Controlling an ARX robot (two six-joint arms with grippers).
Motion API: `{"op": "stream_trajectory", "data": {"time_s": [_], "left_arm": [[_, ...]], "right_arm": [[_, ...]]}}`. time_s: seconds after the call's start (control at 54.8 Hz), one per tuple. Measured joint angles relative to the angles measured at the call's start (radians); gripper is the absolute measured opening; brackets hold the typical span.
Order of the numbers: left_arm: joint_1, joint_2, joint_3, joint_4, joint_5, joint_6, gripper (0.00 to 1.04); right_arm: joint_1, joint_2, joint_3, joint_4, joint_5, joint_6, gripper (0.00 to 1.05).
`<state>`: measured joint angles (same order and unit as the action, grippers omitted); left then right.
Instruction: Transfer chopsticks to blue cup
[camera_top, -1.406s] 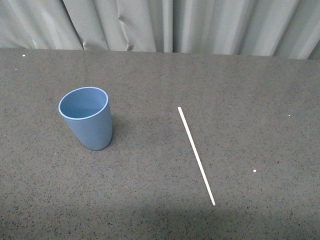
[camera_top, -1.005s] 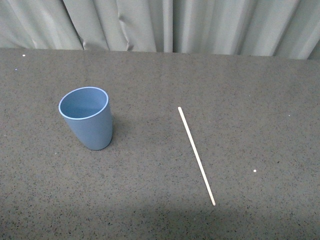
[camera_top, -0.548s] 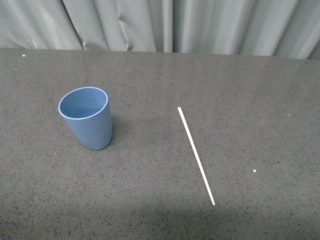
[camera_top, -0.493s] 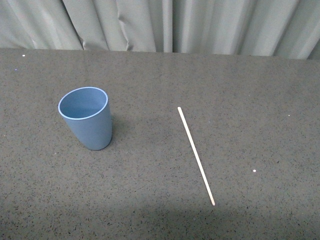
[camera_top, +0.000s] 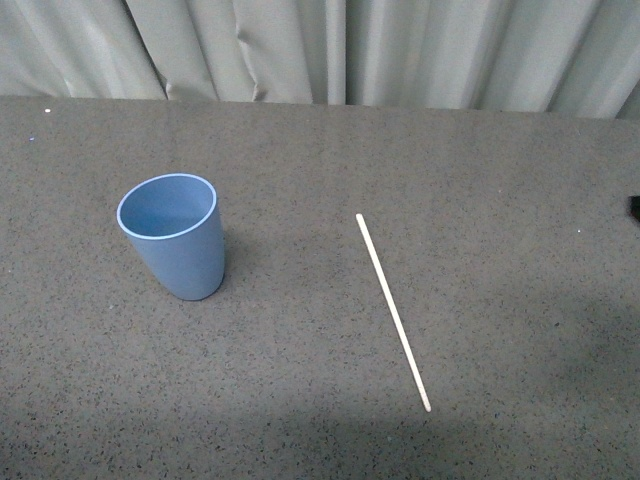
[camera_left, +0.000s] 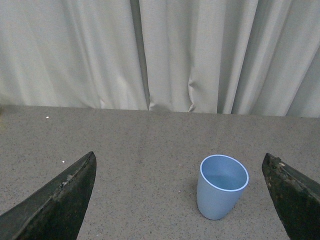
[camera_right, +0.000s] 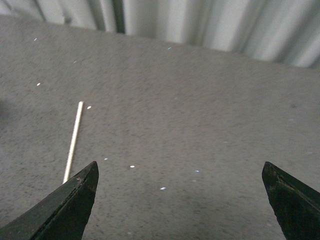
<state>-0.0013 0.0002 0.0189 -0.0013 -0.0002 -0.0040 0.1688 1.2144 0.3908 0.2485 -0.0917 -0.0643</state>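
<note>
The blue cup (camera_top: 175, 237) stands upright and empty on the dark speckled table, left of centre; it also shows in the left wrist view (camera_left: 222, 186). The chopstick (camera_top: 392, 310), thin and cream-white, lies flat to the cup's right, slanting toward the near edge. Part of it shows in the right wrist view (camera_right: 73, 141). My left gripper (camera_left: 180, 200) is open, back from the cup, holding nothing. My right gripper (camera_right: 180, 200) is open and empty over bare table, off to one side of the chopstick. Only a dark bit of the right arm (camera_top: 634, 208) shows in the front view.
A grey pleated curtain (camera_top: 330, 50) hangs behind the table's far edge. The table (camera_top: 300, 400) is dark grey with small white specks. A shadow falls on the table at the right side.
A dark bit of the right arm has come in at the front view's right edge, and a shadow has spread over the right side of the table. Cup and chopstick have not moved.
</note>
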Motion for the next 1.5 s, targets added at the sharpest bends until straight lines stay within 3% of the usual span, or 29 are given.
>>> {"op": "stream_trajectory", "data": {"time_s": [0.201,0.511,0.877,1.041,1.352,1.425,1.498], "left_arm": [[0.000,0.000,0.000,0.000,0.000,0.000,0.98],[0.000,0.000,0.000,0.000,0.000,0.000,0.98],[0.000,0.000,0.000,0.000,0.000,0.000,0.98],[0.000,0.000,0.000,0.000,0.000,0.000,0.98],[0.000,0.000,0.000,0.000,0.000,0.000,0.98],[0.000,0.000,0.000,0.000,0.000,0.000,0.98],[0.000,0.000,0.000,0.000,0.000,0.000,0.98]], "right_arm": [[0.083,0.477,0.329,-0.139,-0.101,0.075,0.95],[0.227,0.839,0.621,-0.264,-0.039,0.174,0.95],[0.263,1.027,0.835,-0.372,0.011,0.236,0.94],[0.269,1.052,0.877,-0.400,0.032,0.247,0.73],[0.259,1.077,0.922,-0.459,0.066,0.248,0.11],[0.256,1.077,0.922,-0.460,0.056,0.248,0.01],[0.251,1.076,0.919,-0.453,0.047,0.253,0.01]]}}
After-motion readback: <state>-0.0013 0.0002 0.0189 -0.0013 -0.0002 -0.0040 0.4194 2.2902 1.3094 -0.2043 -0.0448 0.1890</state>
